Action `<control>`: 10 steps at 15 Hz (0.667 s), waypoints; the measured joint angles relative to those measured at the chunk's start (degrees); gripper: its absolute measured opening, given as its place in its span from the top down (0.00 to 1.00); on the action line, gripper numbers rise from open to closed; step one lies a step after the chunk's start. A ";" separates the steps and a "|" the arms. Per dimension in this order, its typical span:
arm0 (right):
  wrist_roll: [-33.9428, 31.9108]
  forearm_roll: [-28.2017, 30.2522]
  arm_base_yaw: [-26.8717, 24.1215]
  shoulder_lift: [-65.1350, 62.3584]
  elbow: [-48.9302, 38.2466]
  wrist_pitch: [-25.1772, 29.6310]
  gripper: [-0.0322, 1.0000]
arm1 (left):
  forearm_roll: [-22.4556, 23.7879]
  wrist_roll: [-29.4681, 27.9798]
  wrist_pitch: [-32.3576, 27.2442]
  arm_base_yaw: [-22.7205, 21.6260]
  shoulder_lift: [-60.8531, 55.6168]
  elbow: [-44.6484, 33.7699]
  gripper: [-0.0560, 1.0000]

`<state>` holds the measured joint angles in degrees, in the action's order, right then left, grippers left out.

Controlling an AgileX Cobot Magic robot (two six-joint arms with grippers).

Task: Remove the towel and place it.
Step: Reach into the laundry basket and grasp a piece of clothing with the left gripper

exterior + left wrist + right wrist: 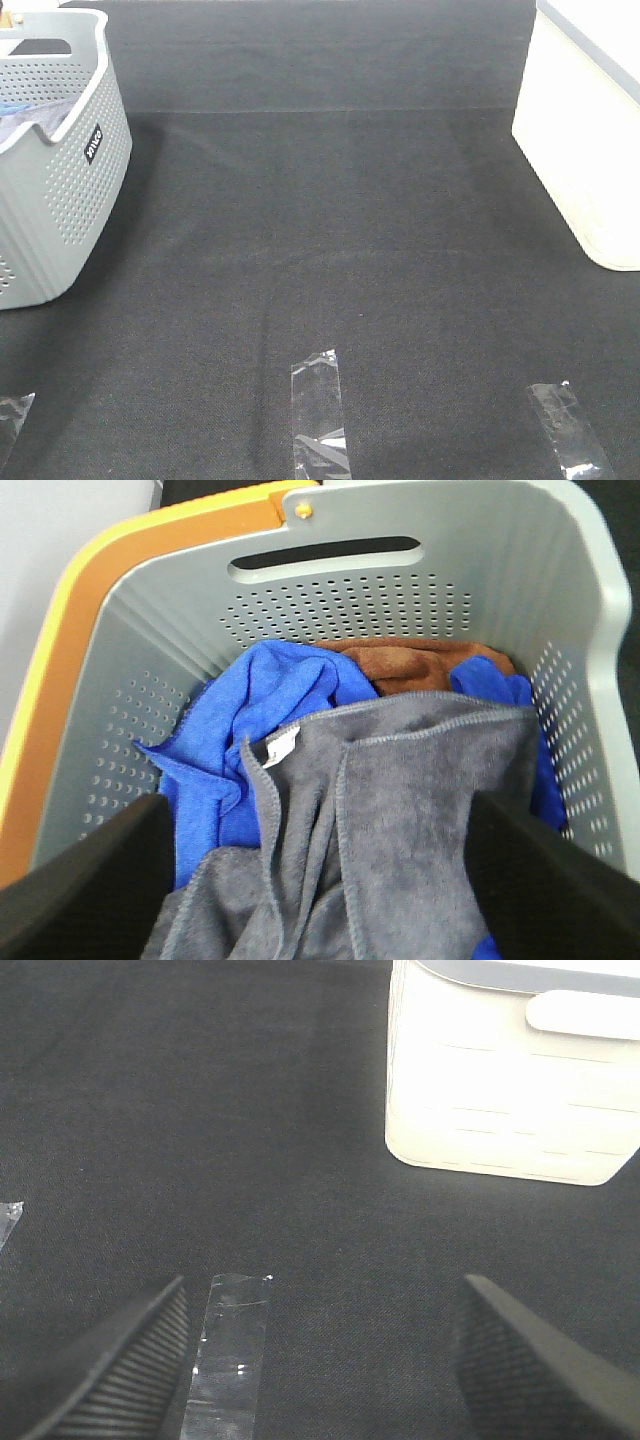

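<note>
The basket (60,180) is grey plastic, matt, with small holes through its walls; the orange edge (60,670) beside it looks smooth. The towel (420,810) is grey cloth, soft and fuzzy, with stitched hems. The blue cloth (270,690) and the brown cloth (410,658) look equally fluffy. The table cover (330,230) is black fabric, matt and finely rough. The tape strips (318,410) are clear and glossy, and the white bin (585,140) is smooth plastic.
</note>
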<state>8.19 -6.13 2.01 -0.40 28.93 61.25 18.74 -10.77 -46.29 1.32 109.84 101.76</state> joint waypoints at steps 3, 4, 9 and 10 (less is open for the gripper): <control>0.00 0.00 0.00 0.00 0.00 0.00 0.29 | 0.29 -3.15 -5.27 -0.29 8.25 9.80 0.28; 0.00 0.00 0.00 0.00 0.00 0.00 0.29 | 0.23 -3.84 -6.88 -0.80 10.83 12.43 0.29; 0.00 0.06 0.00 0.00 0.00 0.00 0.29 | -7.28 -4.93 -12.32 -7.16 18.62 19.82 0.30; 0.00 0.06 0.00 0.00 0.00 0.00 0.29 | -7.28 -4.93 -12.32 -7.16 18.62 19.82 0.30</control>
<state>8.19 -6.07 2.01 -0.40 28.93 61.25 11.46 -15.70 -58.61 -5.84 128.46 121.58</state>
